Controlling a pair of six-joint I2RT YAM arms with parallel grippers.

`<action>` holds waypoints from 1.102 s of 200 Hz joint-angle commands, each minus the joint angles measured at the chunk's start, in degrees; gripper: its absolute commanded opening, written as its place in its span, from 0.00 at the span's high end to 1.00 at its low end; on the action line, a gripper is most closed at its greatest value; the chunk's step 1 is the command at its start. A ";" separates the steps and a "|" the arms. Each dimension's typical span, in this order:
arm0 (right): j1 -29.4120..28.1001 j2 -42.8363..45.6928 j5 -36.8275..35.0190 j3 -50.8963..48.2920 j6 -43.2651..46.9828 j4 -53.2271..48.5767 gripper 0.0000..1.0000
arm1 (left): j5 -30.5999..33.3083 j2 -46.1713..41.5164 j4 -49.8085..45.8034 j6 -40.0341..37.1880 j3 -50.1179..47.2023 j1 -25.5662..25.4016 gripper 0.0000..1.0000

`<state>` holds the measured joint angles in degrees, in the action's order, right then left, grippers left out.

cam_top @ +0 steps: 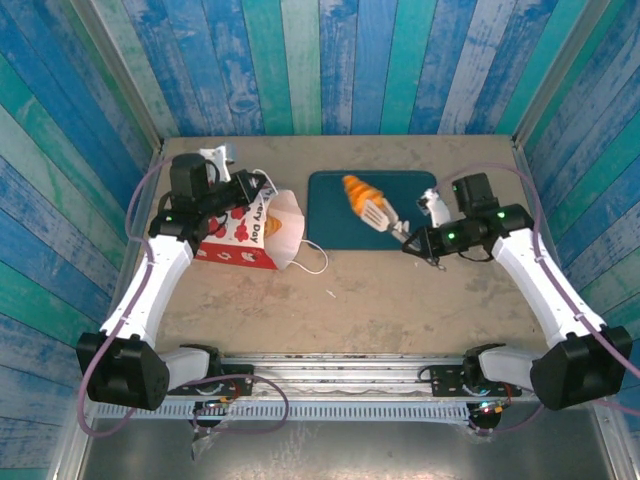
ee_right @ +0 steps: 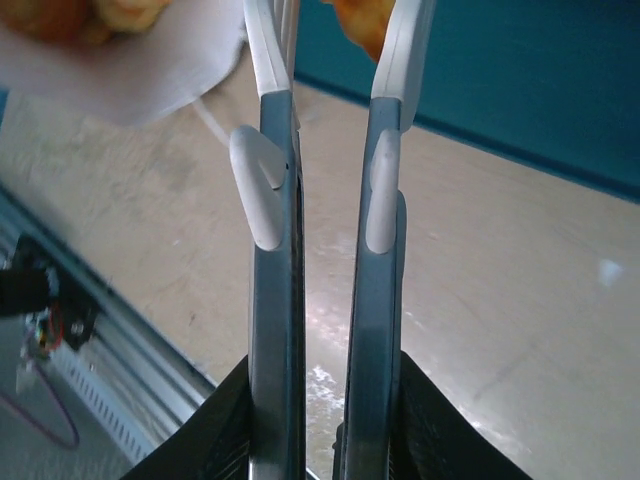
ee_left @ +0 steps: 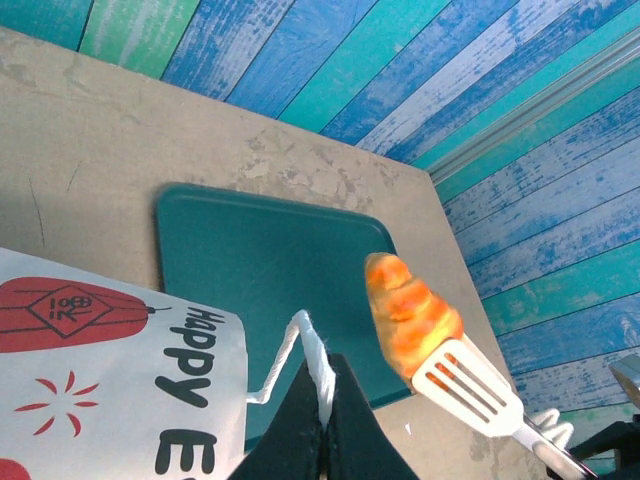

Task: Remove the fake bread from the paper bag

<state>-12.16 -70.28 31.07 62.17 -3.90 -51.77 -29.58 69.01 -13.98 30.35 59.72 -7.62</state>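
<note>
The paper bag (cam_top: pixel 245 235) lies on its side at the left, red and white, with its mouth facing the teal tray (cam_top: pixel 420 185). My left gripper (cam_top: pixel 258 187) is shut on the bag's white cord handle (ee_left: pixel 312 350), pinched between the black fingertips of the left gripper (ee_left: pixel 323 385). My right gripper (cam_top: pixel 415 243) holds a pair of metal tongs (cam_top: pixel 380 215) with white slotted ends. The tongs (ee_left: pixel 470 385) hold one orange croissant of the fake bread (cam_top: pixel 355 190) over the tray. More fake bread (ee_right: pixel 60 15) shows inside the bag's white mouth (ee_right: pixel 150 70).
The bag's other cord handle (cam_top: pixel 310 262) lies loose on the tan table beside the tray's near left corner. A small white scrap (cam_top: pixel 330 293) sits on the table. Blue plank walls close in three sides. A metal rail (cam_top: pixel 340 362) runs along the near edge.
</note>
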 commanded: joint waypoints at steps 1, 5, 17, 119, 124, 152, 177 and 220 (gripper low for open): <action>5.02 -1.37 1.15 -1.19 -5.54 0.88 0.68 | 1.06 -2.04 3.23 0.81 0.26 -0.29 1.00; 5.79 -2.15 1.88 -1.05 -5.78 0.87 0.68 | 1.02 -2.04 3.32 0.92 0.30 -0.25 1.00; 7.05 -4.53 1.44 -0.61 -7.04 0.88 0.68 | 0.98 -2.04 3.60 1.19 0.52 -0.29 1.00; 6.89 -13.11 -11.90 -0.02 -12.43 4.52 0.66 | 0.28 -2.19 2.02 0.03 0.52 -0.29 1.00; 6.89 -13.28 -12.06 -0.03 -12.45 4.51 0.66 | 0.40 -2.19 2.02 0.02 0.54 -0.29 1.00; 6.88 -13.28 -12.13 -0.46 -12.23 4.82 0.64 | 1.17 -2.30 1.85 -0.11 0.90 -0.29 1.00; 6.88 -13.22 -12.13 -0.74 -11.84 4.83 0.64 | 2.05 -2.37 1.94 -0.12 0.85 -0.29 1.00; 6.89 -13.35 -12.13 -0.81 -11.14 4.83 0.61 | 2.85 -3.08 2.34 0.19 0.63 -0.29 1.00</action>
<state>-5.21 -83.31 20.05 61.32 -15.40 -47.81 -28.01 68.97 -13.43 31.33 60.14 -7.62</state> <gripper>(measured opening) 0.383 0.045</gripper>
